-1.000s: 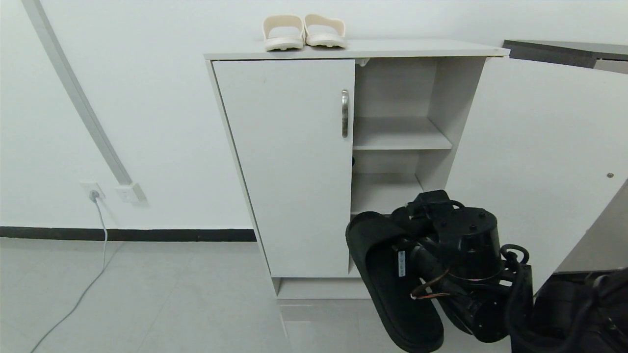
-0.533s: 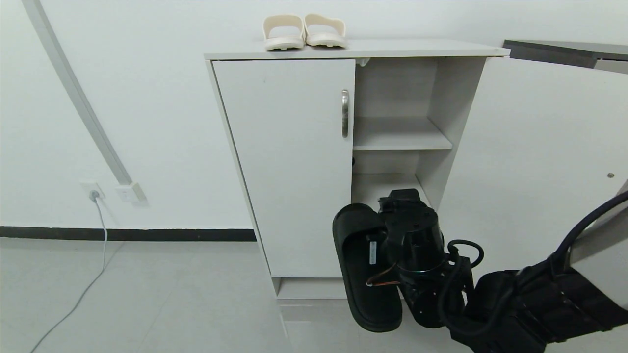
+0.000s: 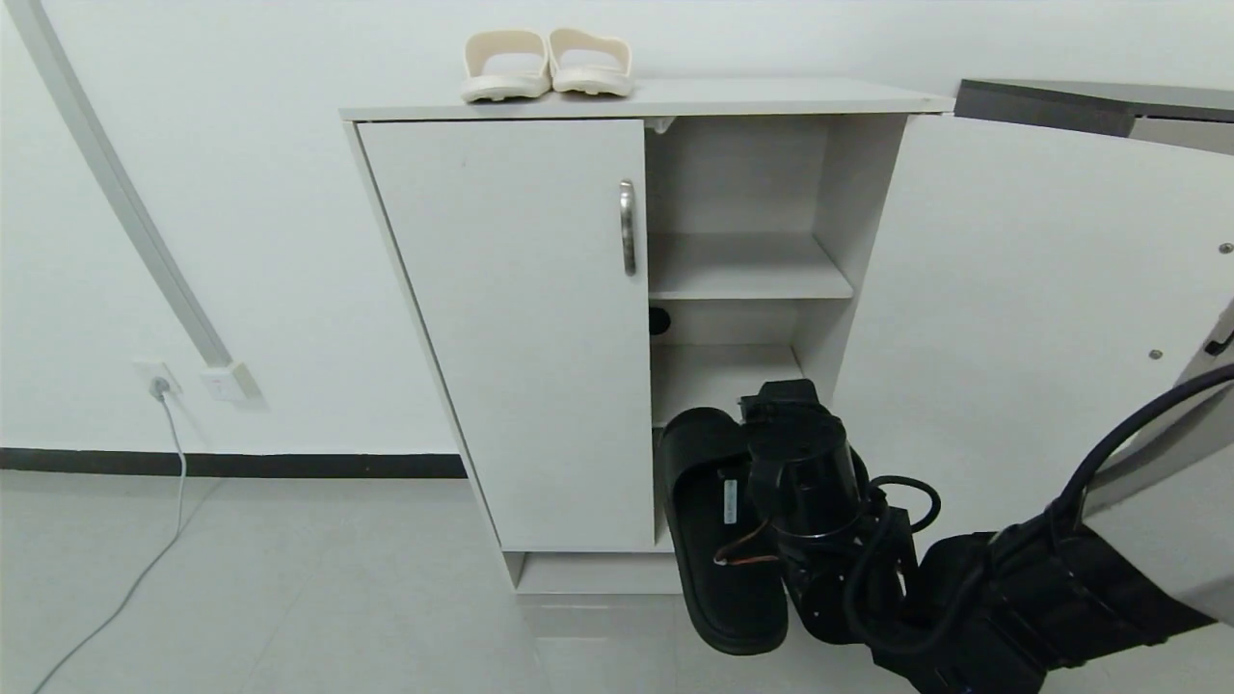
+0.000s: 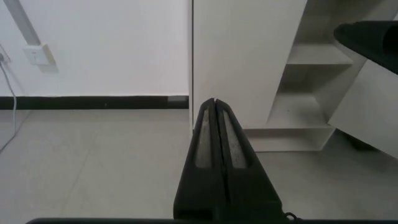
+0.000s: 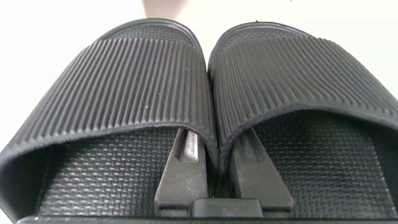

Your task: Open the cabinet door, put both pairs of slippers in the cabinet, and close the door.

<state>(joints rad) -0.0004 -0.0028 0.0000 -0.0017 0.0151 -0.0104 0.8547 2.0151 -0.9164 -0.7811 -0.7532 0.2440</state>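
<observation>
Two black slippers point(image 3: 718, 540) are hanging toe-up at the open side of the cabinet point(image 3: 501, 318), just below its lower shelf point(image 3: 723, 381), w/ the R door point(image 3: 1012, 337) standing wide open. R gripper point(image 5: 214, 155) is pinching both straps together, one finger inside each. L gripper point(image 4: 214, 109) is hovering over the floor, fingers pressed together, empty. Cream pair point(image 3: 547, 63) is sitting on the cabinet top.

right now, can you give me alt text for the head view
The right gripper holds a pair of black slippers in front of the lower shelf of a white cabinet, its right door open and left door shut. A pair of beige slippers sits on the cabinet top.
</observation>
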